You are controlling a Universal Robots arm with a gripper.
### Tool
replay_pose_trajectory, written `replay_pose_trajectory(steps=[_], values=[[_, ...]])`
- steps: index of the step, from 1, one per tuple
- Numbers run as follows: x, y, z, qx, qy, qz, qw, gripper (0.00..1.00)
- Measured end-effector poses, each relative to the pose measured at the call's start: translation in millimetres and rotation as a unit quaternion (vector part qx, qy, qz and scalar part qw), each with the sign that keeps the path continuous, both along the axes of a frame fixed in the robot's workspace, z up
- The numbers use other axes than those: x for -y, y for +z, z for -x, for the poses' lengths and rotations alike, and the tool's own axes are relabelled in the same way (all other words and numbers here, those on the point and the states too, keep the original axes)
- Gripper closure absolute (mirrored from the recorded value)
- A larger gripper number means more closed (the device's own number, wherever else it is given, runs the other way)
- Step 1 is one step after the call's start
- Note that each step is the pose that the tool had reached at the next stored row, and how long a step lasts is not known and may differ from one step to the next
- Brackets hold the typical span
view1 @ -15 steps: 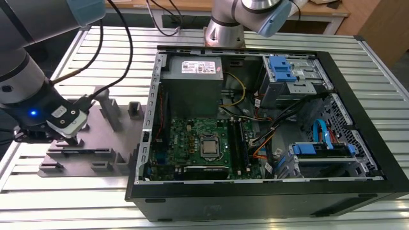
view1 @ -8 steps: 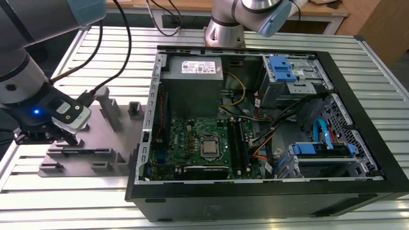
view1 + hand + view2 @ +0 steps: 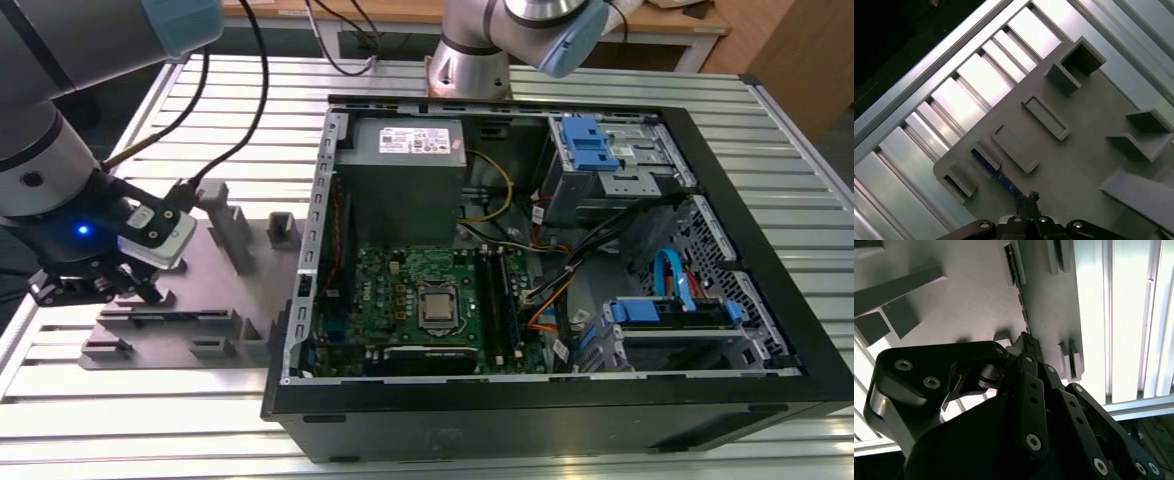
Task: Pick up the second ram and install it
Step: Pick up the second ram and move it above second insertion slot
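The second ram [image 3: 990,167] is a slim dark blue strip standing on edge in the slots of the grey plastic tray [image 3: 200,270]; in the second wrist view the second ram [image 3: 1020,295] is seen edge-on. My gripper [image 3: 96,288] hovers low over the tray's near corner at the exterior view's left. In both wrist views its black fingertips [image 3: 1031,196] come together over one end of the strip, and my gripper [image 3: 1026,342] is shut on nothing. The ram still rests in the tray.
The open computer case [image 3: 747,230] lies at the exterior view's right, holding the green board [image 3: 400,285] with a silver processor [image 3: 438,308] and long dark memory slots [image 3: 491,290]. Cables, a power supply [image 3: 407,142] and blue drive brackets crowd it. A slatted aluminium table [image 3: 160,410] lies beneath.
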State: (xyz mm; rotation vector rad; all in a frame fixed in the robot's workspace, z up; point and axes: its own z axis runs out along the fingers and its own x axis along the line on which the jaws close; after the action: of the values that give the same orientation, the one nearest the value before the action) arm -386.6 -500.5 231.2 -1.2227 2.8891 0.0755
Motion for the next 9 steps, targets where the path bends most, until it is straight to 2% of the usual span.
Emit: replay_pose_trajectory(steps=[5,9], values=[[0.0,-0.1,0.0,0.0000,0.037,0.0000,0.9993,0.93],[0.0,-0.1,0.0,0.0000,0.067,0.0000,0.9977,0.93]])
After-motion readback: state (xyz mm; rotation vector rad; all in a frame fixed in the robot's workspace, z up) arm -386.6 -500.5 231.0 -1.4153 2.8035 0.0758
